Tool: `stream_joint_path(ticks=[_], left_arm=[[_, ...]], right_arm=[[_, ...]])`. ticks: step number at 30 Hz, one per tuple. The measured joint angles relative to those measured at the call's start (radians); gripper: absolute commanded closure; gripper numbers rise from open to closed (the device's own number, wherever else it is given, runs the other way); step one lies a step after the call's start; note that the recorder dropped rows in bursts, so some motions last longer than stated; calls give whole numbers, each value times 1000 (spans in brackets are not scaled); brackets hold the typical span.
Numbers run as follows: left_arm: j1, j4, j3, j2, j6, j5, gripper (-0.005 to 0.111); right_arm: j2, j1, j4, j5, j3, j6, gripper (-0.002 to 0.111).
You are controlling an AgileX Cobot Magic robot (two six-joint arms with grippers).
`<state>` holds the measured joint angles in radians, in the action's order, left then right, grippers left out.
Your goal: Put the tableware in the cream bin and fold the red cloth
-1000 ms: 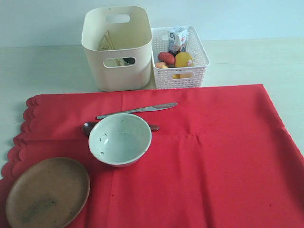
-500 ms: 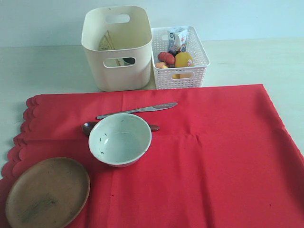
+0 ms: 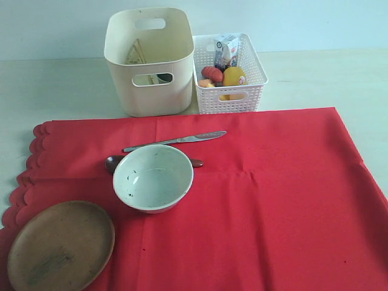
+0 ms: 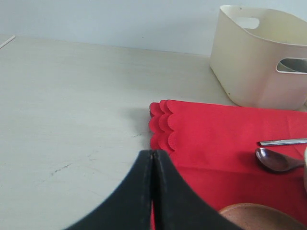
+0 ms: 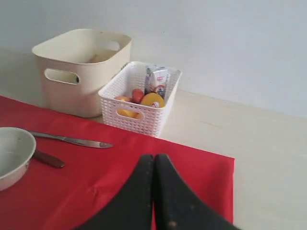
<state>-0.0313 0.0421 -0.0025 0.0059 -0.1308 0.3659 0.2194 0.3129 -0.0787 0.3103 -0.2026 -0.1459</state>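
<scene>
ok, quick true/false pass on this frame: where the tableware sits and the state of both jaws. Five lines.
1. The bowl sits on the red cloth. True.
2. The knife is inside the cream bin. False: it lies on the cloth, in front of the bin.
3. The wooden plate lies at the cloth's scalloped edge. True.
4. The milk carton stands in the cream bin. False: it stands in the white basket beside the bin.
5. The left gripper and right gripper have their jaws shut on nothing. True.
</scene>
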Motion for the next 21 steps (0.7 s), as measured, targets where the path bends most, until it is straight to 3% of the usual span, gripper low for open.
stream_joint_path(ticks=[9, 21], left_arm=[[0, 0, 0, 0, 0, 0, 107], [0, 0, 0, 0, 0, 0, 107]], right_arm=[[-196, -100, 0, -40, 182, 0, 108], [-213, -227, 0, -40, 197, 14, 108]])
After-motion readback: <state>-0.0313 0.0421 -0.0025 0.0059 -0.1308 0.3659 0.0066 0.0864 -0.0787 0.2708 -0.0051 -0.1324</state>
